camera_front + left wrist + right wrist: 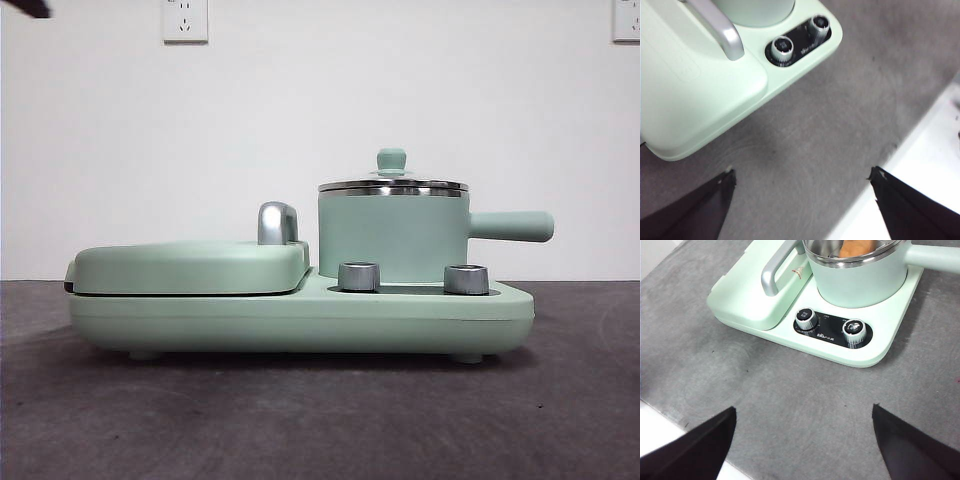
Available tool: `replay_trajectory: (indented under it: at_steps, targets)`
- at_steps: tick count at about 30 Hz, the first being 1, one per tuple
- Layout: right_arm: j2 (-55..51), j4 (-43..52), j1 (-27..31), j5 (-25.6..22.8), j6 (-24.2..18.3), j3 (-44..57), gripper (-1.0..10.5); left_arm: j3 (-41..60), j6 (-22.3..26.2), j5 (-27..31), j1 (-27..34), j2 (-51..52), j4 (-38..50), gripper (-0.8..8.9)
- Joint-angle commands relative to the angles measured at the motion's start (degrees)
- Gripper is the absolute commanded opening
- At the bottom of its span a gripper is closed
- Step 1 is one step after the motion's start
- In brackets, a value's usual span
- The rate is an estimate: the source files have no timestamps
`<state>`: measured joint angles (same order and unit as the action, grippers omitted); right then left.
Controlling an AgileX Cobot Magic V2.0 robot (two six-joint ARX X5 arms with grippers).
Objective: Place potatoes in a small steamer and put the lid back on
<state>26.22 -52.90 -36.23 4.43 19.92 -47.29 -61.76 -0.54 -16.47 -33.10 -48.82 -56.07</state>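
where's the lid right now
The lid sits on the small steamer in the front view, on the appliance's right half behind the two knobs, right of the griddle handle.

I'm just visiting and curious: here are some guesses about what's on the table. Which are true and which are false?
1. The lid sits on the small steamer. True.
2. The potato lies on the table beside the appliance. False: it is inside the steamer, seen through the glass in the right wrist view.
3. The left gripper holds the lid. False: its jaws are apart over bare table, holding nothing.
4. Two steel knobs stand in front of the steamer. True.
5. The right gripper is open and empty. True.
6. The steamer's handle points toward the griddle cover. False: it points away from it.
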Motion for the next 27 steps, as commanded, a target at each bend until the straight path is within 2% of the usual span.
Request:
replay_trajectory:
  at_steps: [1, 4, 9, 10, 12, 13, 14, 15, 16, 27]
  targets:
    - [0.3, 0.7, -0.4, 0.1, 0.0, -0.5, 4.3, 5.0, -4.9, -0.1, -0.4, 5.7, 4.7, 4.22]
    - [0.3, 0.7, -0.4, 0.1, 0.0, -0.5, 4.3, 8.9, -6.6, -0.1, -0.4, 11.3, 7.0, 3.93]
    - [0.3, 0.7, -0.4, 0.0, 0.0, -0.5, 4.3, 10.1, -6.7, -0.1, -0.4, 16.8, 6.3, 2.98]
    - [0.3, 0.8, -0.4, 0.0, 0.0, -0.5, 4.3, 10.1, -6.7, -0.1, -0.4, 17.5, 6.2, 2.57]
    - [0.3, 0.9, -0.4, 0.1, 0.0, -0.5, 4.0, 10.1, -6.6, -0.1, -0.4, 18.5, 5.9, 0.97]
    - [0.3, 0.8, -0.4, 0.1, 0.0, -0.5, 2.3, 10.1, -6.4, -0.1, -0.4, 18.9, 5.6, 0.13]
    - [0.3, 0.8, -0.4, 0.1, -0.1, -0.5, 0.5, 10.1, -6.5, -0.1, -0.4, 19.1, 5.5, 0.12]
    - [0.3, 0.8, -0.4, 0.1, -0.5, -0.5, -0.2, 10.1, -6.7, -0.1, -0.4, 19.2, 5.1, 0.14]
    - [0.3, 0.8, -0.4, 0.0, -0.5, -0.5, 0.3, 10.1, -7.0, -0.1, -0.4, 19.2, 4.6, 0.14]
    - [0.2, 1.5, -0.4, -0.3, -0.9, -0.5, 0.3, 10.1, -7.5, -0.1, -0.4, 19.3, 4.8, 0.19]
